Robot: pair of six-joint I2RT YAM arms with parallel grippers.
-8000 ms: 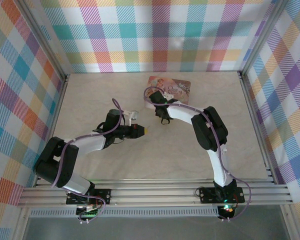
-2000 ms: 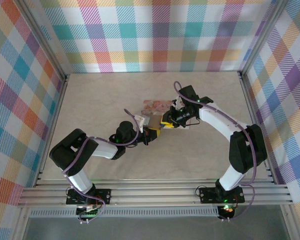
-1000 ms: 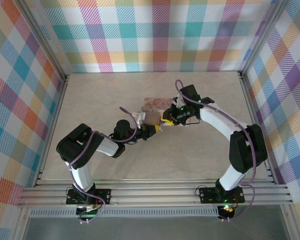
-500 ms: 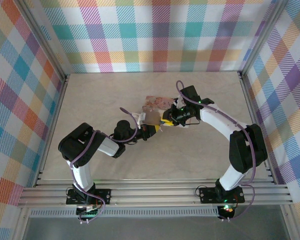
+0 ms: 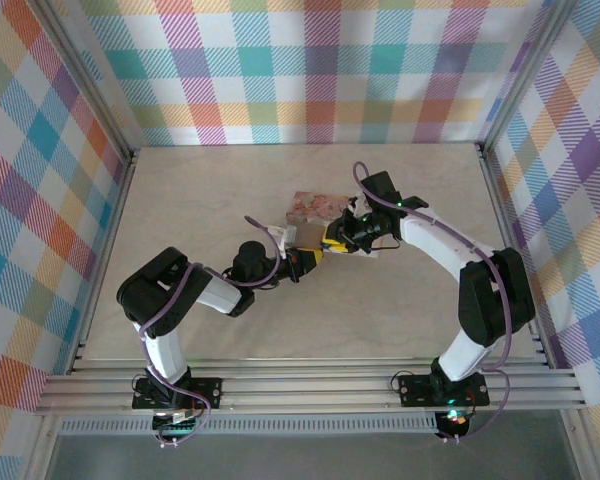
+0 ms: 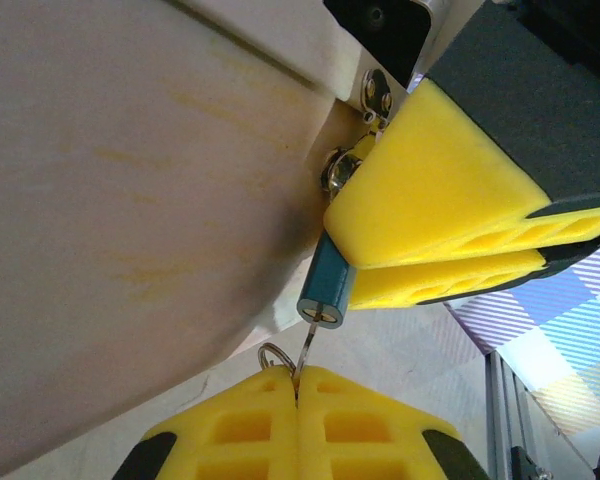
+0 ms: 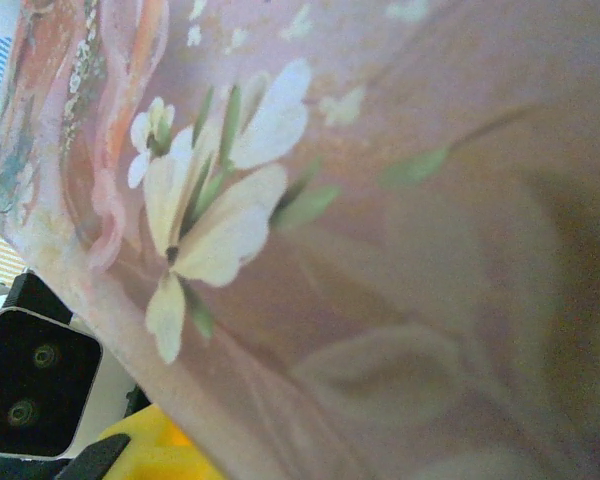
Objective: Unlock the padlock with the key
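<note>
The tiny blue padlock [image 6: 328,288] is pinched between the yellow fingers [image 6: 430,200] of my right gripper [image 6: 345,265], which is shut on it. Its metal shackle [image 6: 345,170] hangs at the front of the pink box [image 5: 315,205]. My left gripper [image 6: 298,375] is shut on the thin key [image 6: 307,350], whose ring [image 6: 273,355] pokes out beside the pads. The key's tip meets the slot in the padlock's round end. From above, the left gripper [image 5: 308,258] and the right gripper [image 5: 332,240] sit almost nose to nose.
The pink flower-printed box [image 7: 330,250] is lifted off the table and fills the right wrist view at close range. The beige table [image 5: 200,190] stretches around the arms. Plaid walls and aluminium rails [image 5: 500,200] close in the sides.
Eight seconds ago the arms were apart and the box lay farther back. Since then both grippers have met at its front; in the last half second the left gripper edged slightly toward the padlock.
</note>
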